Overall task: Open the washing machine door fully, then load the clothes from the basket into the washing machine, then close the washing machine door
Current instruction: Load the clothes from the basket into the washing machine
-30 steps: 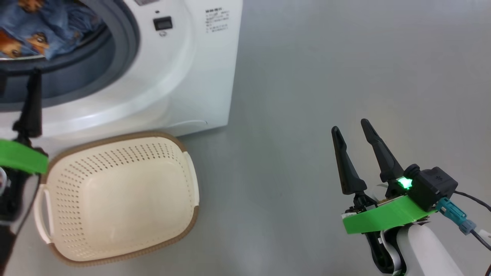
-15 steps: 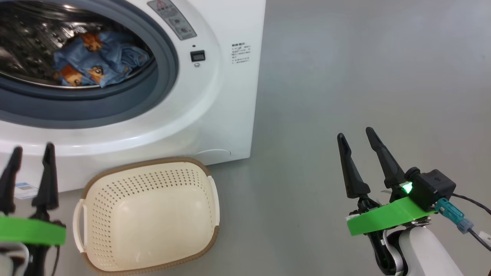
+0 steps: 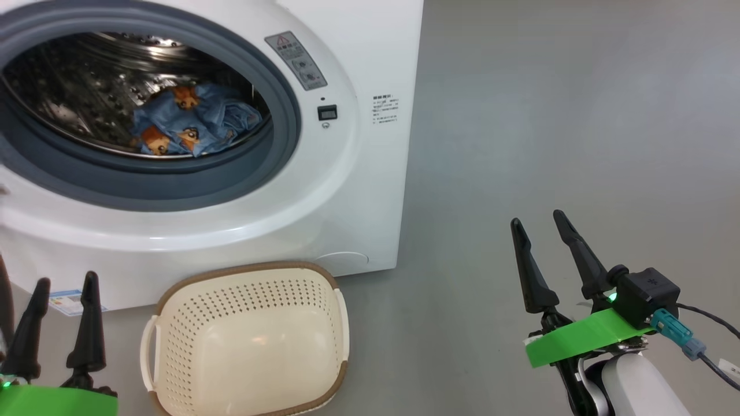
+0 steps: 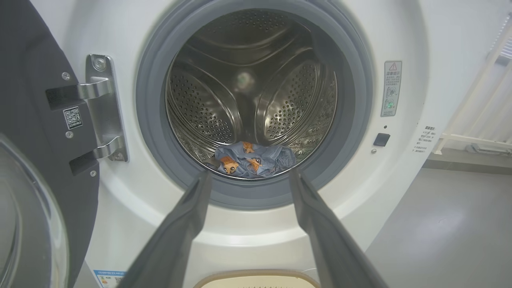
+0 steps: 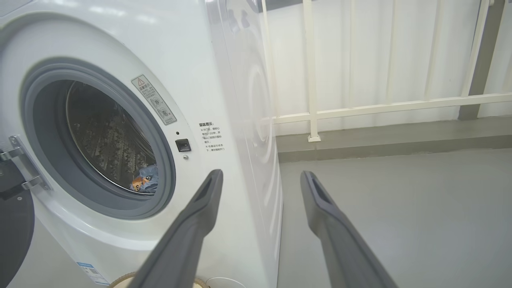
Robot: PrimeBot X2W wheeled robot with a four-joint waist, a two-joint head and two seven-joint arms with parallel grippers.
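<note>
**Operator:** Report the left side.

**Technician:** The left gripper (image 3: 66, 278) sits at the lower left of the head view, its fingers spread wide with nothing between them. The left wrist view adds the washing machine door (image 4: 28, 120), swung open at the far left on its steel hinge (image 4: 102, 108).

**Operator:** Centre?

**Technician:** The washing machine (image 3: 358, 173) stands open. The clothes (image 3: 193, 124) lie bunched at the bottom of the drum (image 4: 248, 72), behind the grey gasket (image 3: 144, 193). The basket (image 3: 245, 267) stands on the floor just in front of the machine, its perforated sides partly visible from the head.

**Operator:** Right side?

**Technician:** The right gripper (image 3: 537, 218) hovers over the grey floor (image 3: 578, 115), well apart from the machine, jaws wide and gripping nothing. Its wrist view adds a white railing (image 5: 360, 108) beyond the machine's side panel.
</note>
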